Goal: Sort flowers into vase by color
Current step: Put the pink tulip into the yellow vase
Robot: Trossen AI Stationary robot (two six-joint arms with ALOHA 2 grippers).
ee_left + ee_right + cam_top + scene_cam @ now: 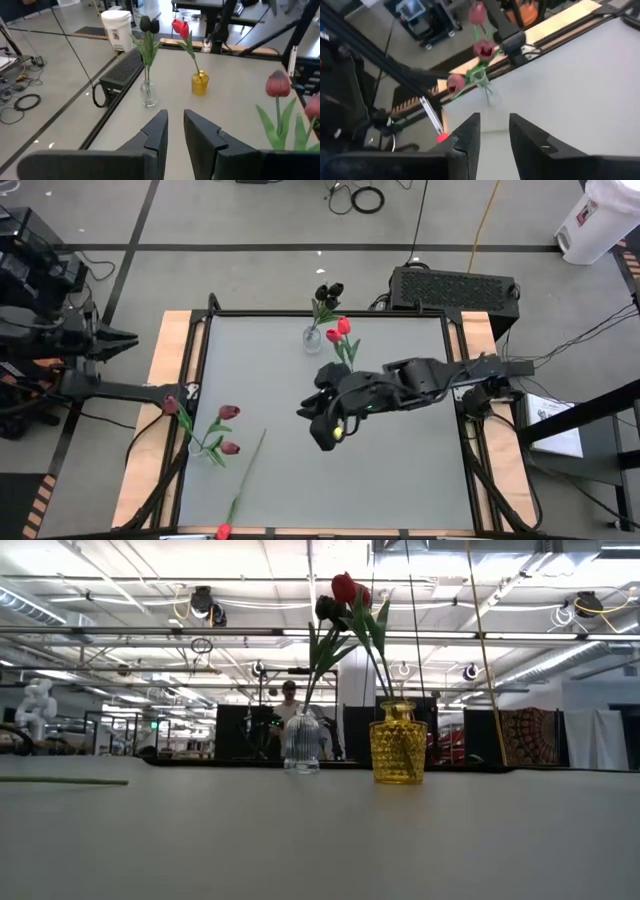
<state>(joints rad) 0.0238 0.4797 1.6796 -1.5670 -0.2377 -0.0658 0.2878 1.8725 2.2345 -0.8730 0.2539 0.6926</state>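
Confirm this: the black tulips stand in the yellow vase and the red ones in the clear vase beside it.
Wrong: it is swapped. The low view shows the black tulips in the clear vase and the red tulip in the yellow vase beside it.

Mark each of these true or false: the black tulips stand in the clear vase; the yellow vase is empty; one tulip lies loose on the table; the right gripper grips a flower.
1. The black tulips stand in the clear vase: true.
2. The yellow vase is empty: false, it holds red tulips.
3. One loose tulip lies on the table: true.
4. The right gripper grips a flower: false, nothing is between its fingers.
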